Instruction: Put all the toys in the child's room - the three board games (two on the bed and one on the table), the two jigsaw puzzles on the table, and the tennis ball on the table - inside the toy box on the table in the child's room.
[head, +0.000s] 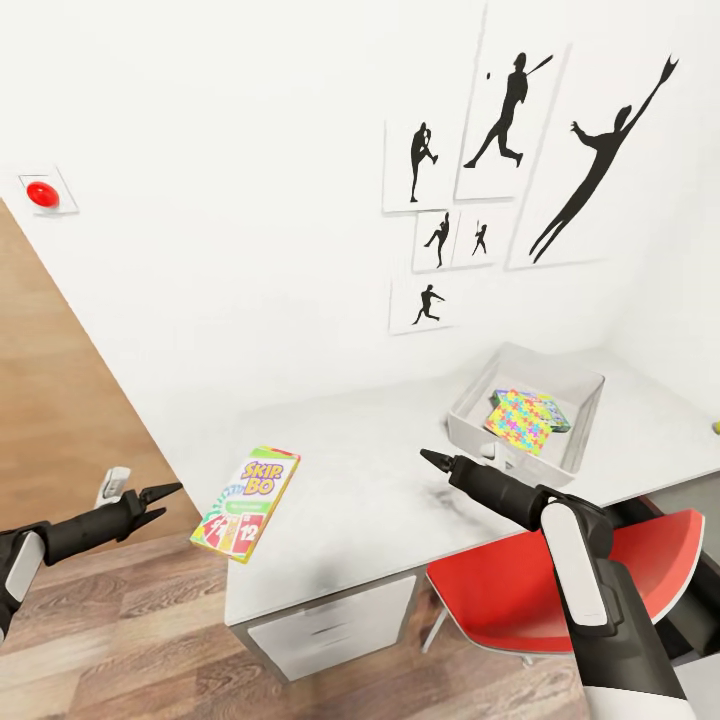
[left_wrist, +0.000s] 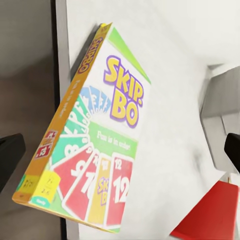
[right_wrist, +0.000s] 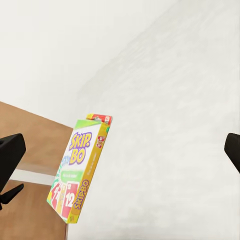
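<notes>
The SKIP-BO board game, a yellow, green and red card box, rests at the left edge of the pale grey table, one end hanging over the edge. My left gripper is open just left of it, off the table, and the left wrist view shows the board game between the spread fingers, untouched. My right gripper hovers open above the table's middle, pointing at the game. The grey toy box at the back right holds a colourful jigsaw puzzle and another flat box. A yellow-green ball peeks in at the right edge.
A red chair is tucked under the table's front right, below my right arm. White drawers sit under the tabletop. Wooden floor spreads to the left. Silhouette posters and a red button are on the wall.
</notes>
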